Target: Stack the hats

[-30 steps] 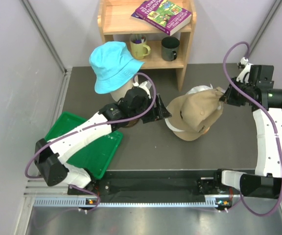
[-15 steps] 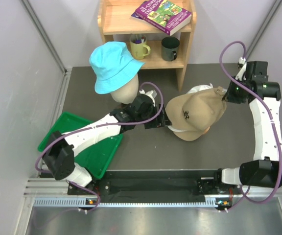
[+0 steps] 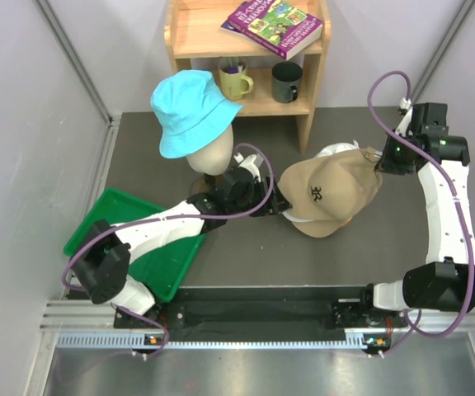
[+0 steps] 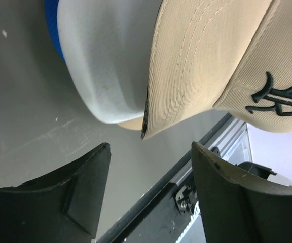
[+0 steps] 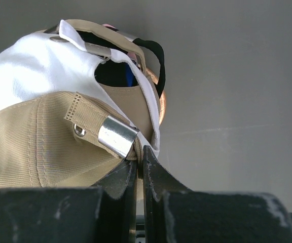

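Observation:
A tan cap (image 3: 328, 191) lies on top of a pile of caps on the table, its brim toward my left arm. A white cap (image 5: 29, 76) sits under it, with black, pink and blue showing inside. My right gripper (image 3: 378, 160) is shut on the tan cap's back strap (image 5: 110, 132), beside its metal buckle. My left gripper (image 3: 277, 202) is open, just short of the tan brim (image 4: 186, 86) and the white brim (image 4: 105, 66); nothing is between its fingers (image 4: 85, 192). A cyan bucket hat (image 3: 190, 109) sits on the cream mannequin head.
A green tray (image 3: 105, 221) lies at the left under my left arm. A wooden shelf (image 3: 262, 95) at the back holds two mugs and a book. A metal rail runs along the table's near edge (image 4: 222, 147).
My left gripper moved down to the tan cap's brim. My right gripper stayed shut on the cap's back strap and moved a little down and to the side.

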`<state>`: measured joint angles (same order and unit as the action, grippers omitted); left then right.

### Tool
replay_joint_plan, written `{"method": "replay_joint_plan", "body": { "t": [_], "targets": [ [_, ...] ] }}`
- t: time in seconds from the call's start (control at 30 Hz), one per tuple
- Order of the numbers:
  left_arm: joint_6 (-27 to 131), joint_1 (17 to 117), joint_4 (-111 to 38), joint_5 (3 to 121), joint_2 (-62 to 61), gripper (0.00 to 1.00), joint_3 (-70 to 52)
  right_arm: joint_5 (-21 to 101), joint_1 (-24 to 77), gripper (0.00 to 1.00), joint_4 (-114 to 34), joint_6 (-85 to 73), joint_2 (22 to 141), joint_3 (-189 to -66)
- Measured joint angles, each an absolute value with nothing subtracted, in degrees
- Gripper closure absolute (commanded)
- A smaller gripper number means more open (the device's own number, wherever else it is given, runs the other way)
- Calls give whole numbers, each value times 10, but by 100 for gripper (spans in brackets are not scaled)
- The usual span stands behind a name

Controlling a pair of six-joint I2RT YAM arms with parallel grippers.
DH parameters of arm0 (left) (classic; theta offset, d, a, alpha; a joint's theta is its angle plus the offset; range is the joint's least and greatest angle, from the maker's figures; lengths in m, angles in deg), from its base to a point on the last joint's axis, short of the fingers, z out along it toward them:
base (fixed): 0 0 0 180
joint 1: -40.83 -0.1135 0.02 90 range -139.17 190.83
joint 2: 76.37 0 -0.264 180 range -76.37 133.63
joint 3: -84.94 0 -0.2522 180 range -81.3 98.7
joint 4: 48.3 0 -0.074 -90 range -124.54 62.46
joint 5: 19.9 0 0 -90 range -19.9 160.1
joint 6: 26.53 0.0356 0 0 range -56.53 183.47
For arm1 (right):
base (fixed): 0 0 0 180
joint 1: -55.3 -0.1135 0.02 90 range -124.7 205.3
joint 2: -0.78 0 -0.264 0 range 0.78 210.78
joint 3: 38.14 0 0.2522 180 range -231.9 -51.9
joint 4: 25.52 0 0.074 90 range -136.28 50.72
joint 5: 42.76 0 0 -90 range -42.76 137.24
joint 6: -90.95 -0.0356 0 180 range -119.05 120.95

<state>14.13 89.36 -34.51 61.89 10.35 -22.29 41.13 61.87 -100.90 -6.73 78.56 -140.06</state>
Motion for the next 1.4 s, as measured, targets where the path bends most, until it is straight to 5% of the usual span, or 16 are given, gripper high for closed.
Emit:
{"method": "replay_joint_plan", "body": {
  "t": [0.4, 0.53, 0.57, 0.67, 1.07, 1.23, 1.4],
  "targets": [
    [130, 879, -479, 619, 104, 40, -262, 412, 619, 100, -1007, -65, 786, -1396],
    [117, 873, -542, 609, 115, 63, -267, 413, 619, 100, -1007, -65, 786, -1396],
    [115, 872, -554, 607, 119, 78, -268, 414, 620, 100, -1007, -65, 786, -1396],
    [108, 871, -581, 600, 128, 100, -271, 421, 622, 100, -1007, -65, 786, -1396],
    [81, 873, -607, 590, 129, 100, -270, 440, 624, 97, -1006, -67, 786, -1397],
    [55, 875, -569, 614, 126, 100, -256, 436, 624, 73, -1006, -71, 786, -1401],
    [4, 875, -554, 625, 126, 100, -254, 424, 624, 21, -1007, -77, 786, -1416]
  ]
}}
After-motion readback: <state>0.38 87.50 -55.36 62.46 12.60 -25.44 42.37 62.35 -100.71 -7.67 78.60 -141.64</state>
